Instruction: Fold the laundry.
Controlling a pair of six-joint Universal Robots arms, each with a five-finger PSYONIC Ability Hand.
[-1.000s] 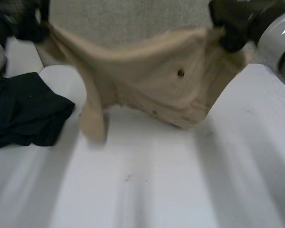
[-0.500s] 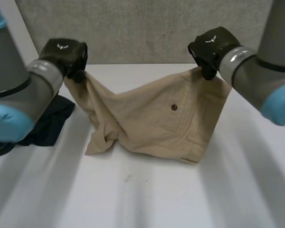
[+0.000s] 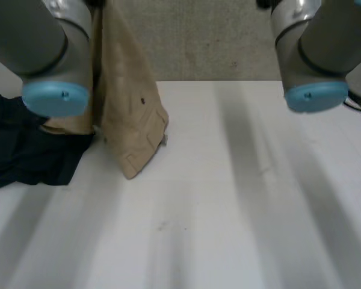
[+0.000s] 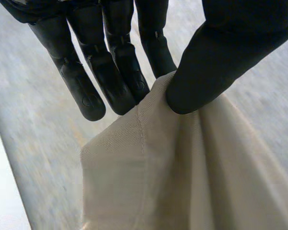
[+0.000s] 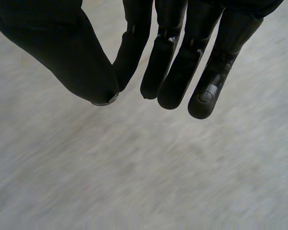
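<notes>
A pair of beige shorts (image 3: 132,114) hangs down from above at the table's left side, its lower end above the white table (image 3: 240,198). In the left wrist view my left hand (image 4: 110,72) pinches the shorts' top edge (image 4: 182,182) between thumb and fingers. My left arm (image 3: 48,54) stands right beside the hanging cloth. My right arm (image 3: 313,54) is raised at the right, well away from the shorts. In the right wrist view my right hand (image 5: 182,57) has its thumb drawn against the fingers with nothing between them.
A dark crumpled garment (image 3: 30,150) lies on the table at the left, partly behind the shorts and my left arm. A grey wall (image 3: 216,42) runs along the table's far edge.
The shorts were stretched between both hands; now the right hand has let go and they hang from the left hand alone, swung to the left. Both arms have risen.
</notes>
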